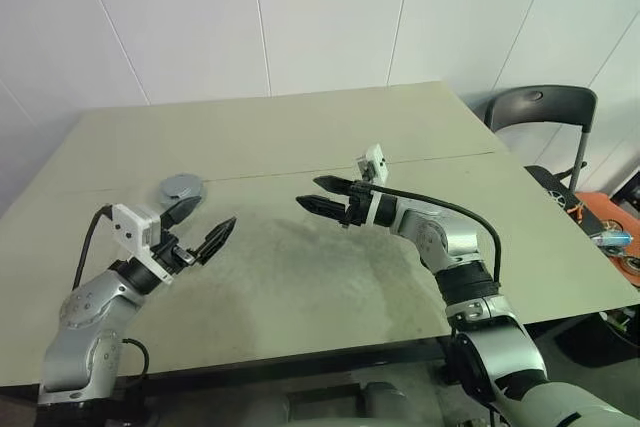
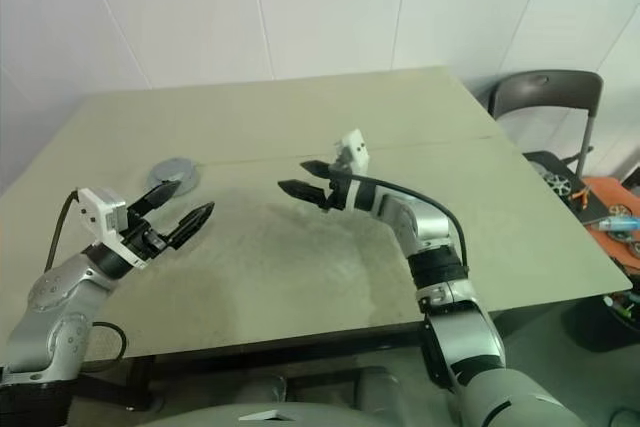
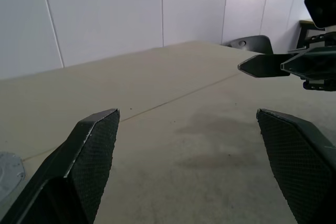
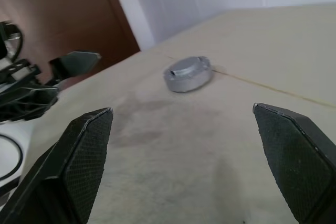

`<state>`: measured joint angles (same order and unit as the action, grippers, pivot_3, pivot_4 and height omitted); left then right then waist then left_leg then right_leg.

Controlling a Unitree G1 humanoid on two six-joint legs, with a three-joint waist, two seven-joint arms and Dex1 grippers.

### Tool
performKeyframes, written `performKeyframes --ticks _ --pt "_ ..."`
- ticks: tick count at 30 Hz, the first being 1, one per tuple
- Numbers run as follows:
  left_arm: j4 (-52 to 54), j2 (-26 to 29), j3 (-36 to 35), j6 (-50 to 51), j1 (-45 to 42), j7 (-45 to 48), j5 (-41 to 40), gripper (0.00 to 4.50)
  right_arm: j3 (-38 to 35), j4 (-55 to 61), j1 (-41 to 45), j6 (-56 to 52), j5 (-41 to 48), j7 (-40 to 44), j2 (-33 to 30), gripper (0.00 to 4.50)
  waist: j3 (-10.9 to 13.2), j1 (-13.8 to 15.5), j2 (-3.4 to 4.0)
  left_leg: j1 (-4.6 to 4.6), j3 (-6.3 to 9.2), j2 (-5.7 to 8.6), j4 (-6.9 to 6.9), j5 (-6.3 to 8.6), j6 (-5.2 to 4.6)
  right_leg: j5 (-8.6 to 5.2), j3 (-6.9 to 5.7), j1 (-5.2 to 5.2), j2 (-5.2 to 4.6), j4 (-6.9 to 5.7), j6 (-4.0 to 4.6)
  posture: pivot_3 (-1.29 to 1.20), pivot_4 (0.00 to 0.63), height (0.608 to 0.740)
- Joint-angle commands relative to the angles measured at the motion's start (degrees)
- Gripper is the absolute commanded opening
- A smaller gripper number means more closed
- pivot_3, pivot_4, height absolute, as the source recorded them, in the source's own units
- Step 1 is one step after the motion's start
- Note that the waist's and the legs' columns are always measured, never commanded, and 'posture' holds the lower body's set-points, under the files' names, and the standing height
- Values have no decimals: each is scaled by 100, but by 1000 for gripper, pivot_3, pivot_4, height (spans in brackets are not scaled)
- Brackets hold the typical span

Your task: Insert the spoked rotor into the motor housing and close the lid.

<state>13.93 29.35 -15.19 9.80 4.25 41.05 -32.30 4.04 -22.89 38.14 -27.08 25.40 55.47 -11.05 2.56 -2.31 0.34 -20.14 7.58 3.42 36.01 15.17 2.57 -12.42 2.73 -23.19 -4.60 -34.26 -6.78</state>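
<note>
Both fingers spread wide, empty, over beige table — white walls, dark chair.

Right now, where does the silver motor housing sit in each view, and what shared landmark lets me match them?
Left eye: motor housing beyond the left gripper, partly hidden.
Right eye: it lies on the table seam.
Left wrist: a sliver at the edge.
Right wrist: lid on, mid-table.
Landmark: the table seam.

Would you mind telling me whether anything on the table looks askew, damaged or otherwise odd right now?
Nothing stands out. The motor housing sits flat on the table with its lid on, near the left gripper. Both the left gripper and the right gripper hang open and empty above the tabletop, touching nothing.
</note>
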Motion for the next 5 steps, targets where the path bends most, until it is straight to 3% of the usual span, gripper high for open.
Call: performKeyframes --ticks 1,5 --pt "294 119 -307 14 -89 9 -185 4439 17 13 357 255 3 303 69 4500 5 -19 9 -1 0 0 0 0 0 0 0 -2 0 -1 0 0 0 740" --pt "152 191 -325 -32 -121 129 -152 4439 -34 -129 503 347 -56 349 100 4500 7 -26 11 2 -1 -2 -6 0 0 1 0 -5 3 -3 1 0 0 740"
